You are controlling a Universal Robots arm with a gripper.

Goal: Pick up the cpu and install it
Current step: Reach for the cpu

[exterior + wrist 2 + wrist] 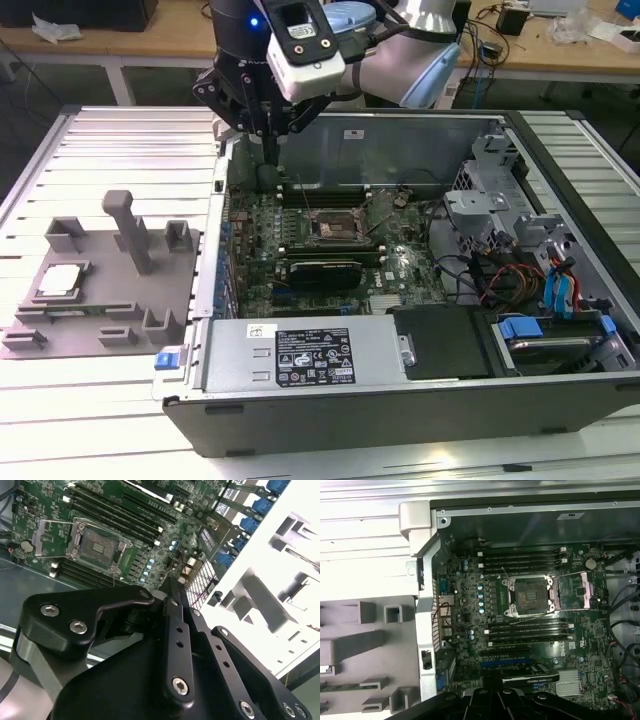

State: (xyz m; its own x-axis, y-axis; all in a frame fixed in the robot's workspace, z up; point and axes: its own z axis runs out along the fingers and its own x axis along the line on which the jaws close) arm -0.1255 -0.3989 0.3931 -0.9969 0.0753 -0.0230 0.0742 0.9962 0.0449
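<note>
The tool (270,158) hangs with its jaws together, holding nothing, above the far edge of the green board (400,258) in the open computer case (400,425). The cpu (60,281) lies in the grey tray (100,288) on the tabletop (100,432), near the tray's edge at the exterior view's left, well apart from the tool.

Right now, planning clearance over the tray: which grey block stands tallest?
The T-topped post near the tray's middle; the other blocks are low stubs.
</note>
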